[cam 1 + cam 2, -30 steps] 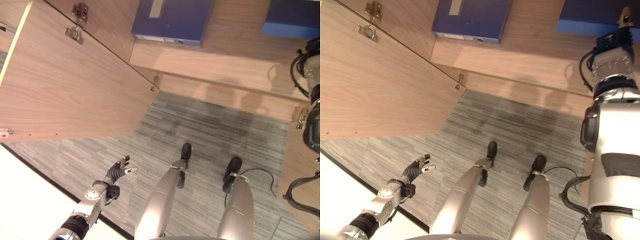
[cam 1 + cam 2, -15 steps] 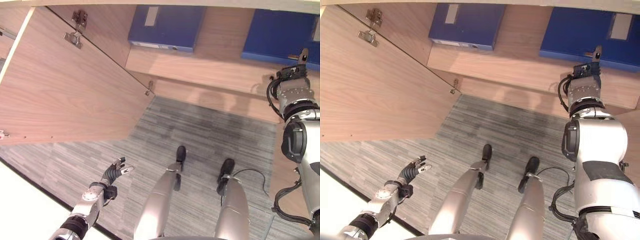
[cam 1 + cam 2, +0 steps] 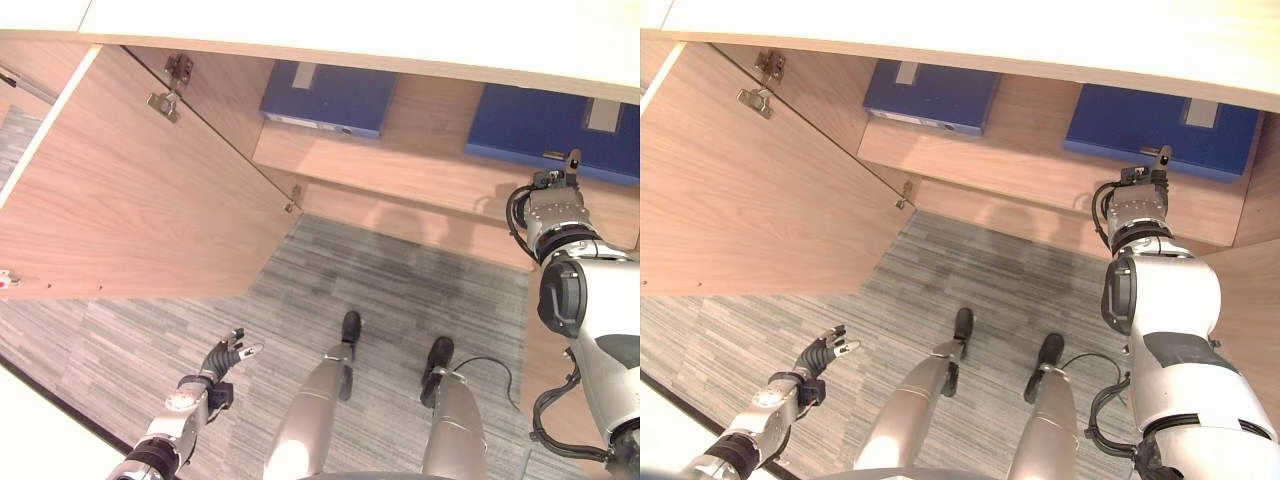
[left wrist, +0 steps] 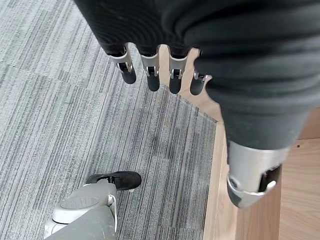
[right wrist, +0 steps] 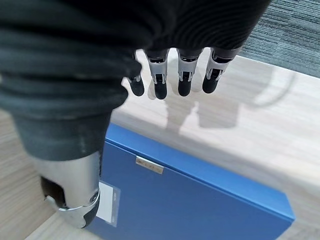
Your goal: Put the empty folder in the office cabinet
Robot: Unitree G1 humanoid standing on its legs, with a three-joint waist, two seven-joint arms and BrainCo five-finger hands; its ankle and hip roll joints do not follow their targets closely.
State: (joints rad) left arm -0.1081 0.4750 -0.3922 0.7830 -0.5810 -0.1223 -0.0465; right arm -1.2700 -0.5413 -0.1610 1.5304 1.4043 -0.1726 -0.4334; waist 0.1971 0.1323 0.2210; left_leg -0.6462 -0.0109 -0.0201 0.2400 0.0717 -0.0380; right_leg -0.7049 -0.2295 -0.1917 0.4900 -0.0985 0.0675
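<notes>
Cabinet (image 3: 1060, 190) space stands open ahead, its door (image 3: 130, 200) swung wide beyond the left hand (image 3: 225, 355), which hangs low over the carpet (image 3: 400, 270) with relaxed, empty fingers. On the shelf (image 3: 420, 170), the blue folder (image 3: 1160, 130) lies flat just beyond the right hand (image 5: 170, 75), whose fingers are straight and apart from it, so it appears to be placed. A second folder (image 3: 330, 98) lies well to that hand's left, leaving bare shelf between them and clear room to draw back.
</notes>
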